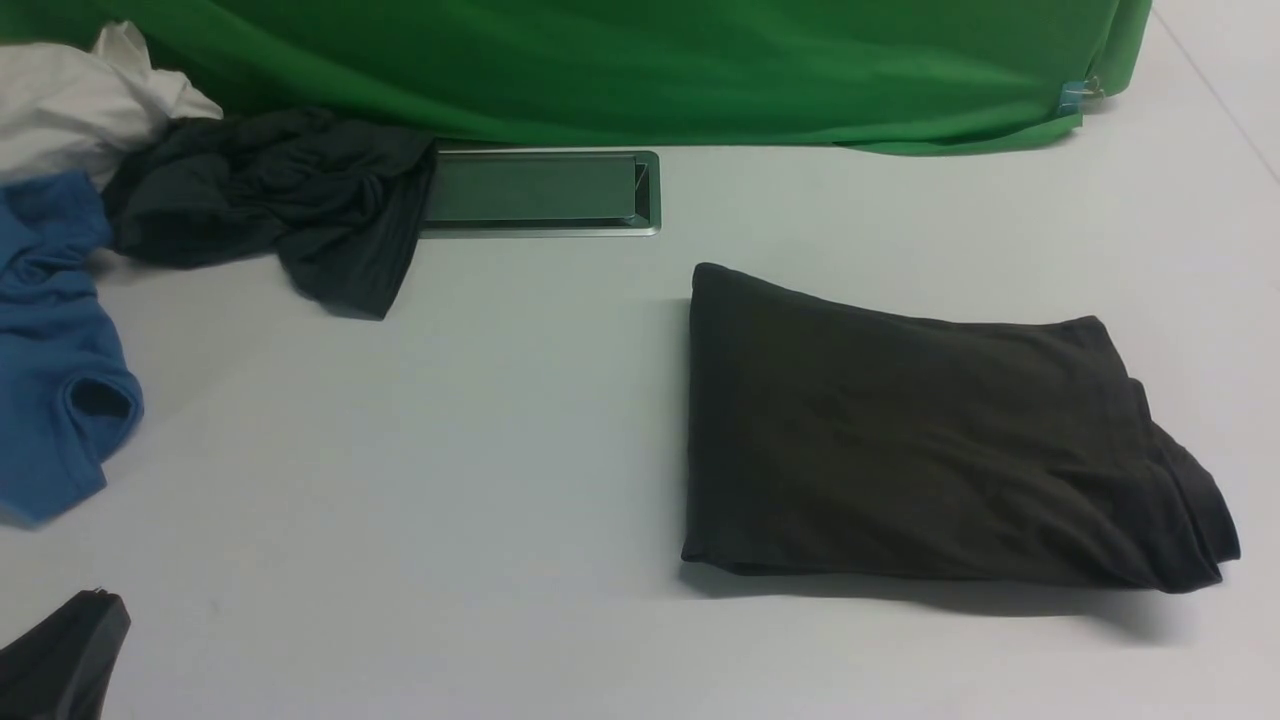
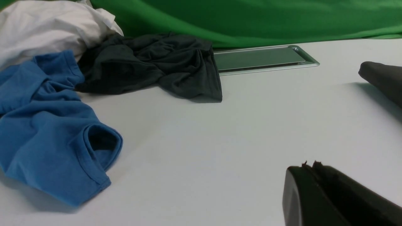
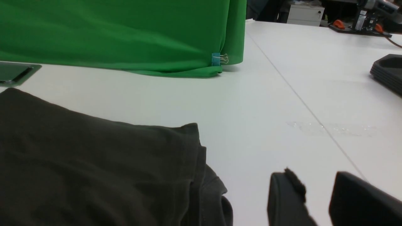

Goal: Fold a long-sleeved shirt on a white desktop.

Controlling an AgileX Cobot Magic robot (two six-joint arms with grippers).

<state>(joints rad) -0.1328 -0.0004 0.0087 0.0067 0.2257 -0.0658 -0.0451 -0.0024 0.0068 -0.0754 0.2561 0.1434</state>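
The long-sleeved shirt (image 1: 920, 440) lies folded into a thick dark olive-brown rectangle on the right half of the white desktop (image 1: 450, 480). Its layered edges stack up at the right end. A corner of it shows in the left wrist view (image 2: 384, 78), and it fills the near side of the right wrist view (image 3: 94, 169). My left gripper (image 1: 95, 600) (image 2: 309, 166) sits low at the near left, shut with nothing in it. My right gripper (image 3: 317, 182) is open beside the shirt's right end, clear of the cloth, with only table between its fingers.
A crumpled dark teal-grey garment (image 1: 280, 200), a bright blue garment (image 1: 50, 350) and a white cloth (image 1: 70, 100) lie at the far left. A silver-rimmed cable hatch (image 1: 545, 190) sits in front of the green cloth (image 1: 650, 60). Black trays (image 3: 388, 72) stand on the neighbouring table.
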